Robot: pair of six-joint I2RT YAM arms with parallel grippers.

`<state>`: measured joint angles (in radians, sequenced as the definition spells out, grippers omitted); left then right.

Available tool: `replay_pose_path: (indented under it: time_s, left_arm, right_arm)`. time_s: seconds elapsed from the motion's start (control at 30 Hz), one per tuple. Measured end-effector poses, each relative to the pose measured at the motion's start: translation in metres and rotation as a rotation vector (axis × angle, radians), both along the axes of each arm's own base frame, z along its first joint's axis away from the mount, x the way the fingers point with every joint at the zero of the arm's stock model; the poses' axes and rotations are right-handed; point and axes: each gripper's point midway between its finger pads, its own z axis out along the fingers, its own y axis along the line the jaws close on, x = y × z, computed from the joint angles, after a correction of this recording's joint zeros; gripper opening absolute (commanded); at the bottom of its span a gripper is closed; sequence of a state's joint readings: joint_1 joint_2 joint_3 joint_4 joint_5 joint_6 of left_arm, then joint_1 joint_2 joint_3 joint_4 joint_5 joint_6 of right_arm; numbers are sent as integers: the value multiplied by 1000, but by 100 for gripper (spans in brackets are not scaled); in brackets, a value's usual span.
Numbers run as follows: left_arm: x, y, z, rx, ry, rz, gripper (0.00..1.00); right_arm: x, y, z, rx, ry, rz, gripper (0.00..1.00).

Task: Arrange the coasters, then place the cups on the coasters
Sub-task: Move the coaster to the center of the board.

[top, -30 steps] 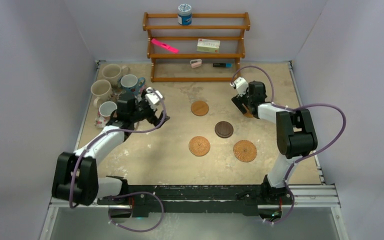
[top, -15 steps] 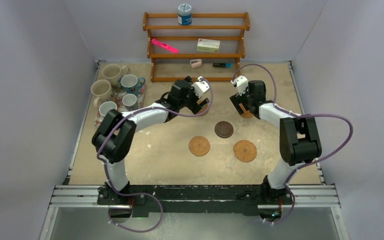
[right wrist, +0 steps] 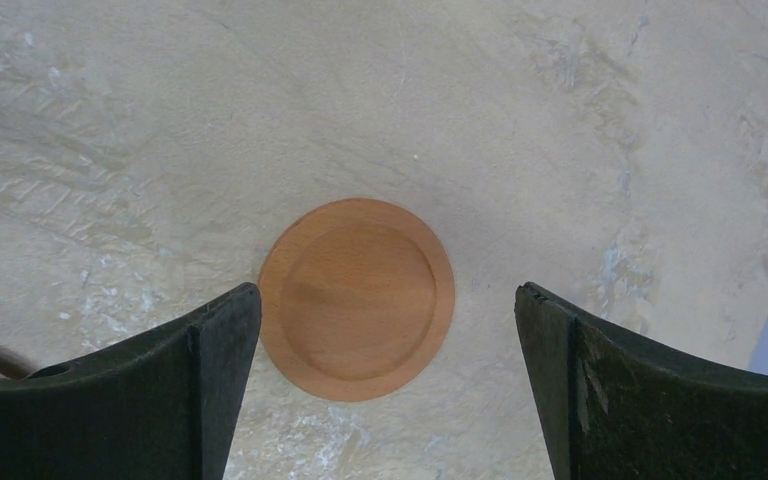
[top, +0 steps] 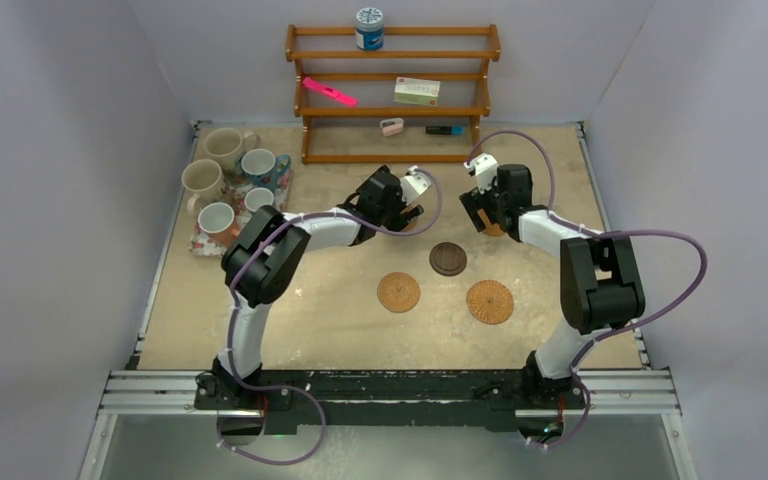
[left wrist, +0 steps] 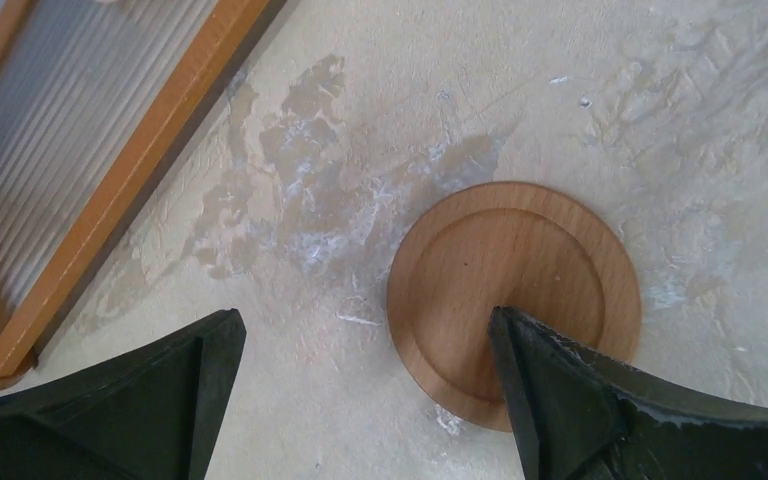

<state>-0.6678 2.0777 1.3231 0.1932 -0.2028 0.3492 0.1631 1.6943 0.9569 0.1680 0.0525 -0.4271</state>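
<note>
Worktop (top: 330, 330): I reach both arms over its far middle, short of the wooden rack (top: 392, 95).
Left arm (top: 305, 228): elbow raised, forearm running across to centre, wrist tipped down.
Right arm (top: 550, 228): elbow raised, forearm angled inward, wrist down.
Cups (top: 203, 180): five, clustered far left on the floral mat (top: 198, 243), none on a coaster.
Loose coasters: a dark coaster (top: 448, 259), a woven coaster (top: 399, 292) and a second woven coaster (top: 489, 301) lie nearer me.
Left jaws: wide apart, empty. One finger (left wrist: 580, 400) overlaps the wooden coaster (left wrist: 515, 280) below, so I should shift sideways before lowering.
Right jaws: wide apart, empty, straddling another wooden coaster (right wrist: 357, 298). Best to descend straight and close gently.
</note>
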Motion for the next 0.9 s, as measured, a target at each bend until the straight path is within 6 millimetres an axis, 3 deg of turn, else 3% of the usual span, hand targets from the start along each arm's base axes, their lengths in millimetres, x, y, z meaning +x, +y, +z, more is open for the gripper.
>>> replay_pose_path:
  time_s: [0.5, 0.9]
  left_arm:
    - [35, 19, 0, 86, -73, 129, 98]
    - [62, 73, 1, 117, -71, 255, 98]
  right_arm:
    - [-3, -8, -7, -30, 14, -32, 99]
    - [-5, -16, -7, -61, 18, -66, 99]
